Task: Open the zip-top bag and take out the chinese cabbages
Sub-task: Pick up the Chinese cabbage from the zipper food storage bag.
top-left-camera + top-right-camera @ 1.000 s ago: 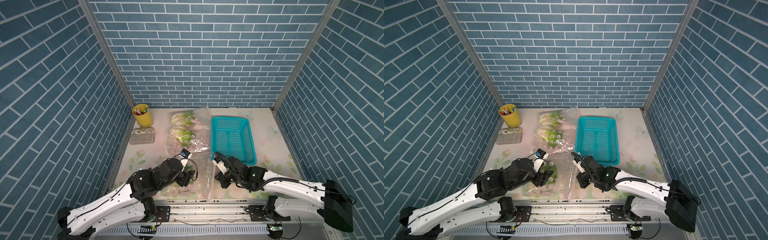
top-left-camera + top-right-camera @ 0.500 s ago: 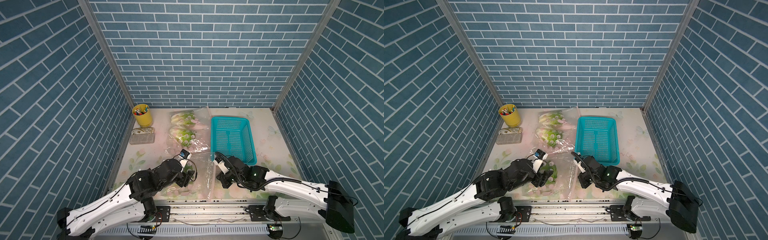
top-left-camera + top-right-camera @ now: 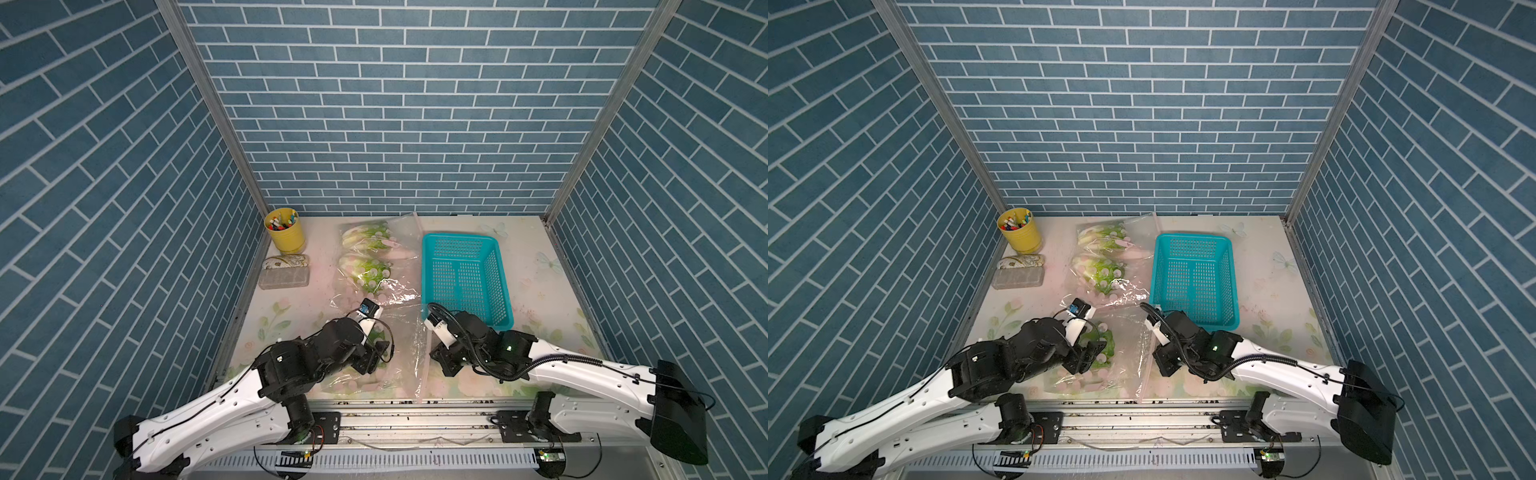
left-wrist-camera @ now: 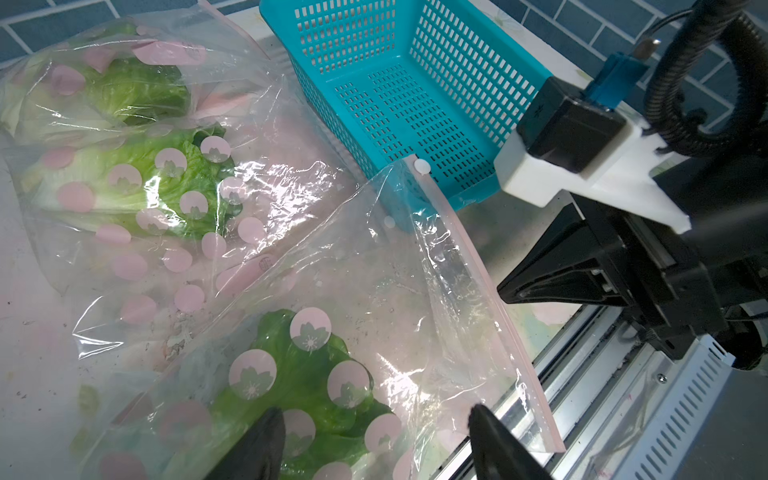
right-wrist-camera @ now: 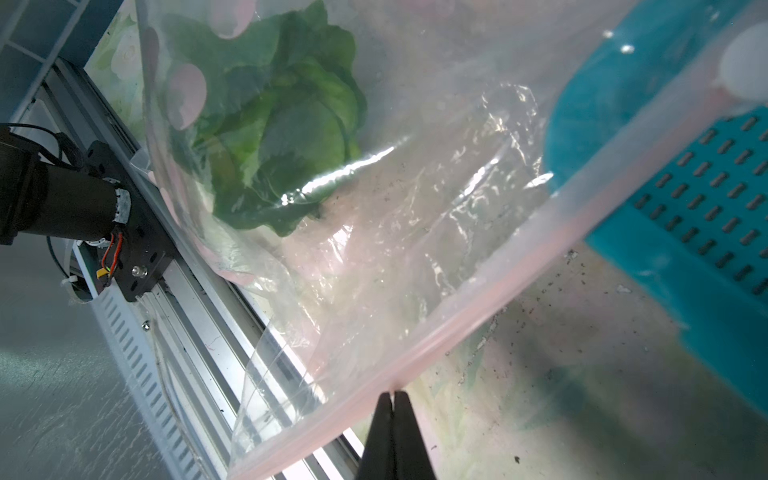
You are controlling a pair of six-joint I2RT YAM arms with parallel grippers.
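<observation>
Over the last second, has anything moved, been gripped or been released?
Nothing visibly changed. The right pincer stays shut on the pink edge of the zip-top bag; the left pincer stays open above the cabbage inside it. The teal basket has not moved.

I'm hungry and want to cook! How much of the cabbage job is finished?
Nothing is out yet: the teal basket is empty. In hand: the right tool pinches the pink zip strip of the nearest bag, while the left tool stands open over the cabbage inside. Left: pull this cabbage out, then open the two farther bags, each holding one.
</observation>
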